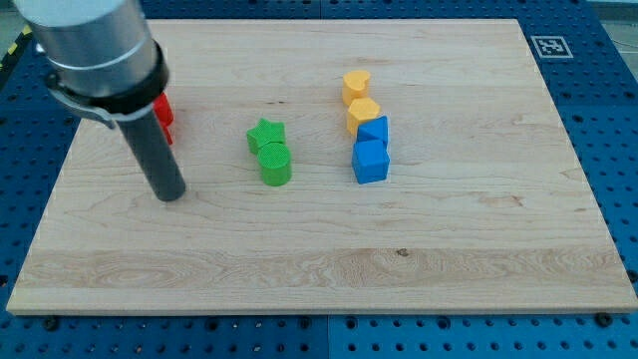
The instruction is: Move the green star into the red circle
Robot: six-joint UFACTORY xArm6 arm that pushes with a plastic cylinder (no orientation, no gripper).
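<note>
The green star point(264, 135) lies left of the board's middle, touching the green cylinder point(275, 164) just below it. Red blocks point(163, 116) show at the view's left, mostly hidden behind the arm; their shapes cannot be made out. My tip point(171, 195) rests on the board, left of the green blocks and below the red blocks, touching none of them.
A yellow block point(356, 85) and a yellow block point(363, 114) stand right of centre, with a blue block point(375, 131) and a blue cube point(370, 162) below them. The wooden board point(319, 269) lies on a blue pegboard. A marker tag point(551, 46) sits at top right.
</note>
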